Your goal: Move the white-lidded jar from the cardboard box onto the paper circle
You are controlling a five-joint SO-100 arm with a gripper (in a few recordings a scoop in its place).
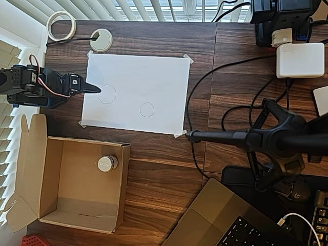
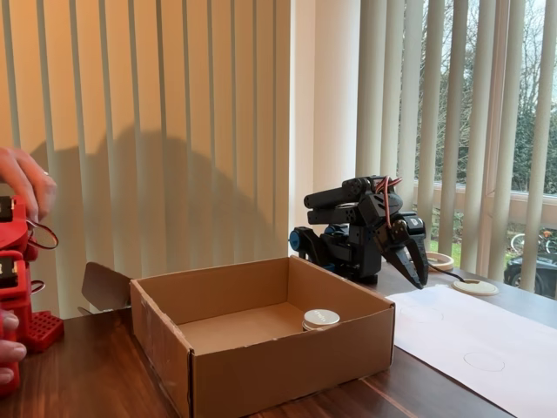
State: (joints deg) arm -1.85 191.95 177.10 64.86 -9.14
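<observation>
white-lidded jar inside cardboard box near its corner, hand pressed together beyond box, paper circle bare

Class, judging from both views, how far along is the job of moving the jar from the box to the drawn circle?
Nothing is done yet: the white-lidded jar sits inside the cardboard box. The gripper holds nothing, poised at the sheet's edge. Left: reach in, grasp, lift, and set the jar on the paper circle.

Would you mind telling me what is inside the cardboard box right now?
The cardboard box holds just the white-lidded jar, standing upright near a corner. The rest of the floor is bare. What lies under the jar is hidden.
</observation>
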